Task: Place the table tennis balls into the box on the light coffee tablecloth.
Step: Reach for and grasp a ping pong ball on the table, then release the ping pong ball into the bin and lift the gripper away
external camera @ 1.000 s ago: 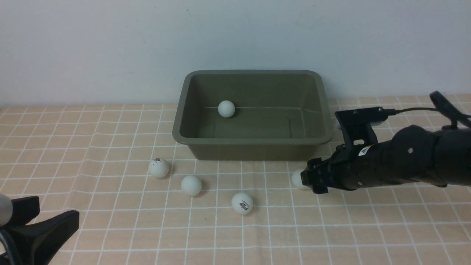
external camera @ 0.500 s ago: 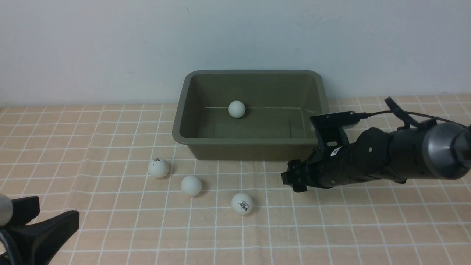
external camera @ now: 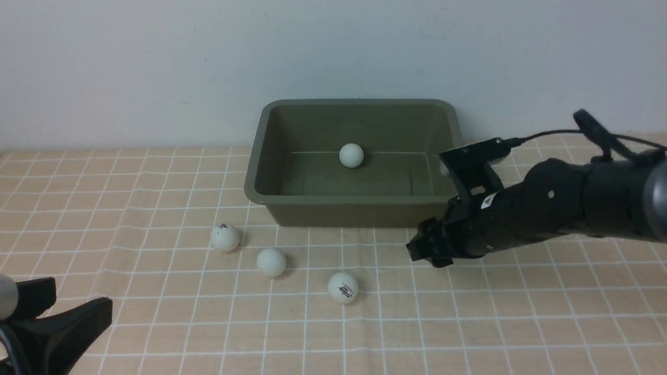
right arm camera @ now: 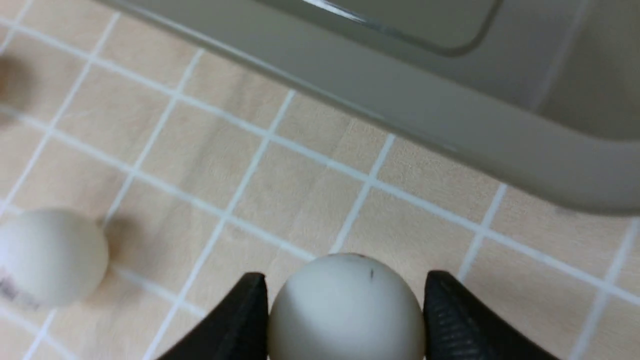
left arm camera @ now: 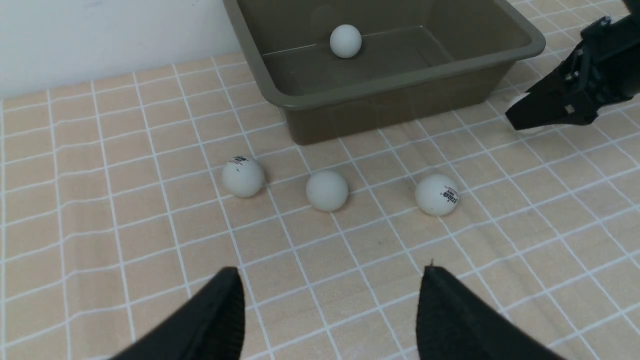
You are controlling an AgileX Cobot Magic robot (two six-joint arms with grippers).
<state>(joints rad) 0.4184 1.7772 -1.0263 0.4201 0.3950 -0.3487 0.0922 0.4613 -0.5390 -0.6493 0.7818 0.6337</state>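
Note:
The dark olive box (external camera: 354, 199) stands at the back of the light coffee tablecloth (external camera: 469, 323), with one white ball (external camera: 351, 155) inside. Three balls lie on the cloth in front of it: one with a logo (external camera: 225, 237), a plain one (external camera: 271, 262) and another with a logo (external camera: 343, 287). My right gripper (external camera: 418, 251) hovers by the box's front right corner, shut on a ball (right arm camera: 345, 310) that the front view hides. My left gripper (external camera: 81, 294) is open and empty at the near left, well short of the balls (left arm camera: 327, 190).
A plain white wall rises right behind the box. In the right wrist view the box's front wall (right arm camera: 450, 125) is close ahead and one loose ball (right arm camera: 50, 257) lies off to the side. Bare cloth stretches along the near side and the right.
My right gripper moved left onto a ball on the cloth and shut on it. The ball inside the box has rolled to the right. The left arm has not moved.

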